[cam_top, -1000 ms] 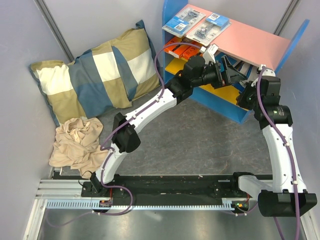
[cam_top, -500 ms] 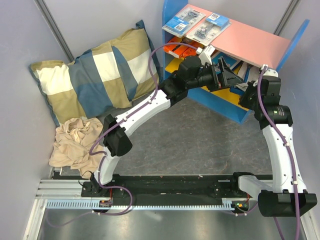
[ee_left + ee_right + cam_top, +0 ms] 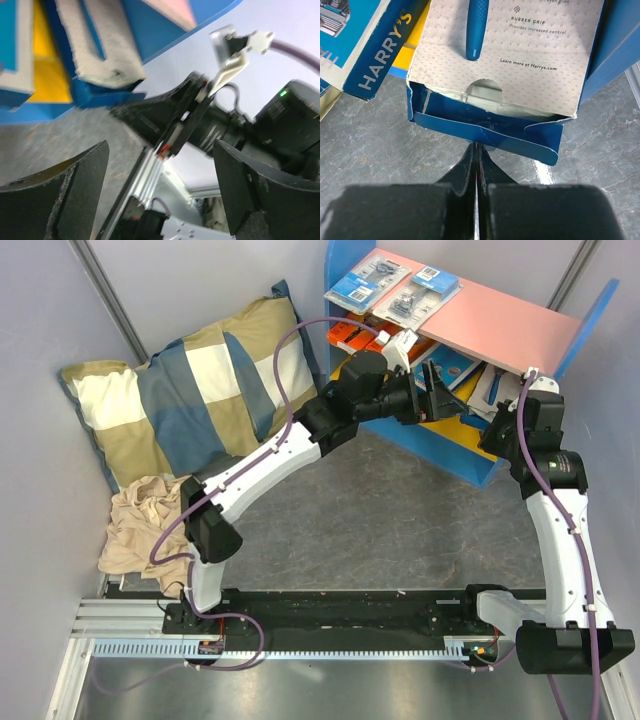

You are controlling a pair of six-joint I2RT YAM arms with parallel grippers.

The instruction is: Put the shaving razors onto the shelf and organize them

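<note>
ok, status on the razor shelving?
Left gripper open, empty, at the shelf front. Right gripper shut, tips at blue razor box open flap; grip unclear. Right arm sits close ahead of left gripper.

Robotics lab test cell, grey partition walls (image 3: 200,280), aluminium base rail (image 3: 120,625) with cable duct (image 3: 330,648)

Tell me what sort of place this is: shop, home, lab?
Most likely a lab test cell staged as a shop display: plain grey partition walls, two arms bolted to a metal rail, and one small shelf with razor packs beside a stray pillow.
</note>
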